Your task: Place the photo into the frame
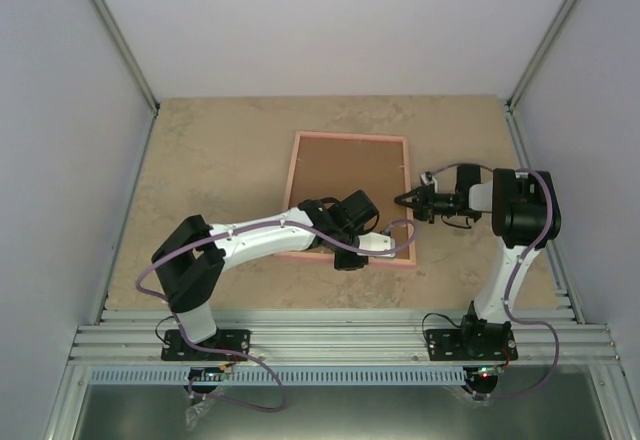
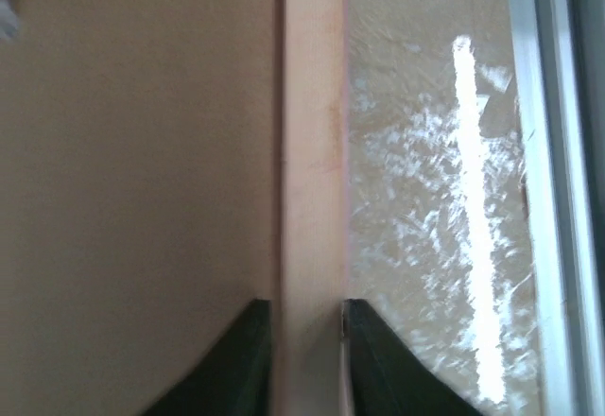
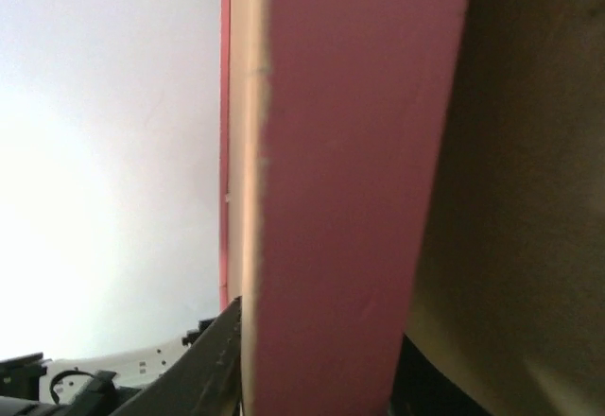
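Black left tool [image 1: 350, 256] is pinching the near rail of the pink frame [image 1: 350, 137], one finger on each side. The frame sits mid worktop [image 1: 220, 160], with a brown panel [image 1: 340, 185] showing inside it. Over on the right, the right tool [image 1: 405, 198] has its fingers snug around the frame's right rail too.

White & blk arms [image 1: 260, 235] w/ purple cables [image 1: 150, 272].

There's the frame [image 1: 291, 195], salmon-pink and thin-edged, lying about mid-table [image 1: 215, 155] with its long sides running away from the arms, plain brown filling its whole inside (up close the rail reads deeper pink).
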